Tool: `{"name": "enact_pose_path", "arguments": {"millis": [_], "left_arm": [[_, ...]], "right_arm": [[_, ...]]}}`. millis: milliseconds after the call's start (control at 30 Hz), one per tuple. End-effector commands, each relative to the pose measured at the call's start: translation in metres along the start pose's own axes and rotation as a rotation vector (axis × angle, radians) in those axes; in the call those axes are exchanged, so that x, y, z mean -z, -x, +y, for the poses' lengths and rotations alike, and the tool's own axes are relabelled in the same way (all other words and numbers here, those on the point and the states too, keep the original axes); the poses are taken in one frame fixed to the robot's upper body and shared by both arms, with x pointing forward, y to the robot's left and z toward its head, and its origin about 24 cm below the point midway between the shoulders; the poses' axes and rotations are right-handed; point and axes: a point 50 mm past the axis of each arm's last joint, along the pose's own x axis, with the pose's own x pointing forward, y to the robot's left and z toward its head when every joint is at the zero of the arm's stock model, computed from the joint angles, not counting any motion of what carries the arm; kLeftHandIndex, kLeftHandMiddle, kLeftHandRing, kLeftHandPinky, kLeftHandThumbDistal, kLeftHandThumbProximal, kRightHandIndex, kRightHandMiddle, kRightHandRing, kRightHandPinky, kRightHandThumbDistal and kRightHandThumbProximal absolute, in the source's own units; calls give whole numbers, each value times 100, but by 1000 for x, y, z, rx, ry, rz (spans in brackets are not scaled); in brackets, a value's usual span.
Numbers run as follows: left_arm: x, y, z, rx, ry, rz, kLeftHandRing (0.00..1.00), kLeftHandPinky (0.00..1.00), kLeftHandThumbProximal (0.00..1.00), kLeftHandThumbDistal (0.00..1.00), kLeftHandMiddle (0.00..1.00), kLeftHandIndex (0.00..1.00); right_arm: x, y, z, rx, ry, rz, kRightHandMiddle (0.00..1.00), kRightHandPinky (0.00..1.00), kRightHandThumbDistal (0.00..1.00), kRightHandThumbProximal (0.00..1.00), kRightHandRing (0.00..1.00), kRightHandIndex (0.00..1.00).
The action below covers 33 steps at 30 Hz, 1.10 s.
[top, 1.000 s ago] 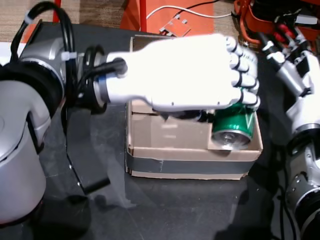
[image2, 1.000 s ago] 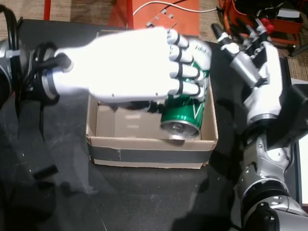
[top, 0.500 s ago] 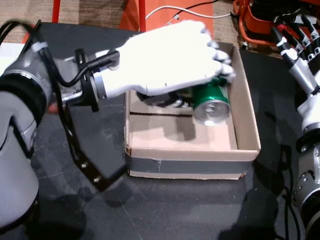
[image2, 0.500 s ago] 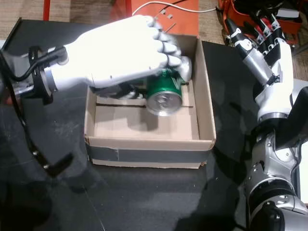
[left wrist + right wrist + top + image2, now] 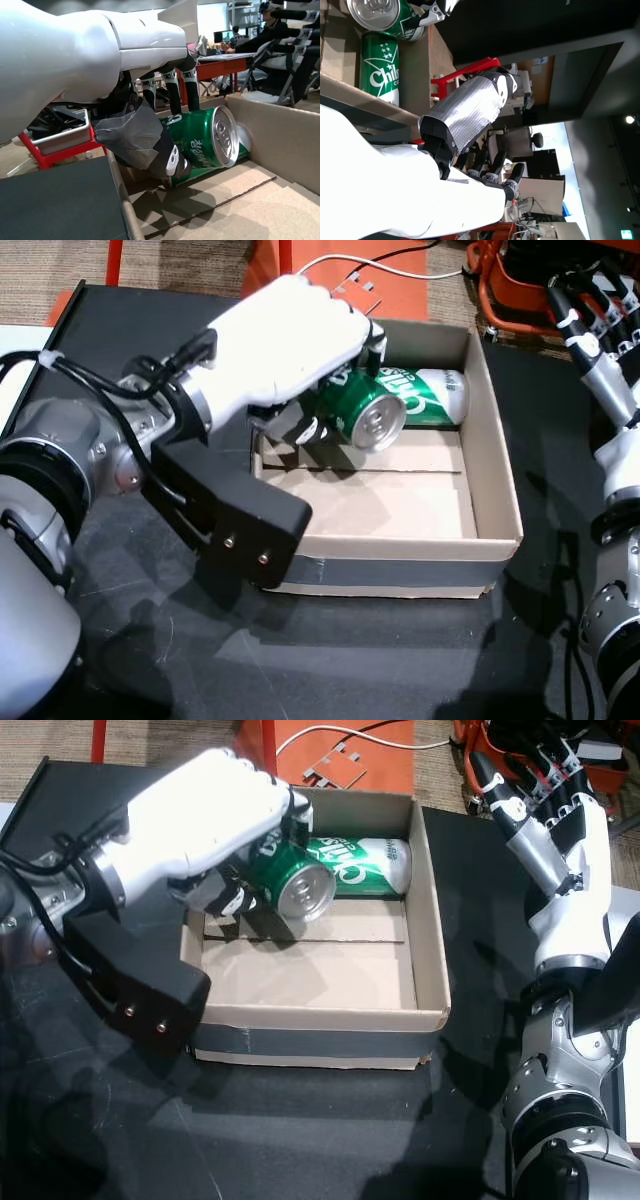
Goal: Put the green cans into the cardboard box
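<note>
Left robot hand point(image 5: 285, 345) pulled can point(image 5: 360, 415) back leftward.

black tabletop point(image 5: 400, 660) | orange plate with white cable point(image 5: 400, 265) at 12 o'clock | red frame point(image 5: 520, 280) at 1 o'clock

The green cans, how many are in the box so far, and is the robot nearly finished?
One can already lies on its side against the far wall of the box. A second can is in the left robot hand, held inside the box's back left corner and not yet released. The right robot hand is open beside the box. No other cans show on the table, so letting go looks like what remains.
</note>
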Motion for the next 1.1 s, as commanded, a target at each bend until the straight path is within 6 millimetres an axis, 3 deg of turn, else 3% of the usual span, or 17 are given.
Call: {"name": "enact_pose_path", "arguments": {"millis": [0, 233, 400, 467, 567, 667, 800, 1067], "left_arm": [[-4, 7, -18, 61, 21, -1, 44, 45, 0, 34, 38, 38], [-5, 7, -18, 45, 50, 0, 45, 47, 0, 30, 38, 38], [-5, 7, -19, 58, 48, -2, 47, 52, 0, 41, 41, 40], [-4, 7, -18, 60, 44, 3, 50, 56, 0, 51, 46, 43], [-3, 7, -19, 89, 16, 8, 60, 67, 0, 64, 58, 61], [-2, 7, -20, 129, -11, 7, 78, 85, 12, 85, 75, 80], [0, 6, -22, 160, -63, 19, 99, 100, 15, 98, 93, 93], [3, 6, -21, 183, -81, 47, 100, 100, 15, 100, 98, 98]], "right_arm": [[1, 5, -8, 23, -6, -3, 76, 86, 100, 47, 80, 77], [2, 5, -6, 24, 4, -3, 75, 85, 100, 51, 79, 75], [1, 5, -5, 15, 19, -3, 75, 87, 100, 56, 79, 76], [2, 4, -4, 18, 23, 1, 76, 88, 100, 63, 80, 77], [2, 4, -4, 24, 27, 8, 79, 91, 100, 69, 82, 80], [3, 4, -3, 15, 32, 13, 82, 92, 100, 70, 84, 84], [3, 4, -3, 5, 32, 16, 84, 93, 100, 69, 85, 85], [4, 4, -2, 2, 32, 23, 84, 93, 100, 70, 85, 86]]}}
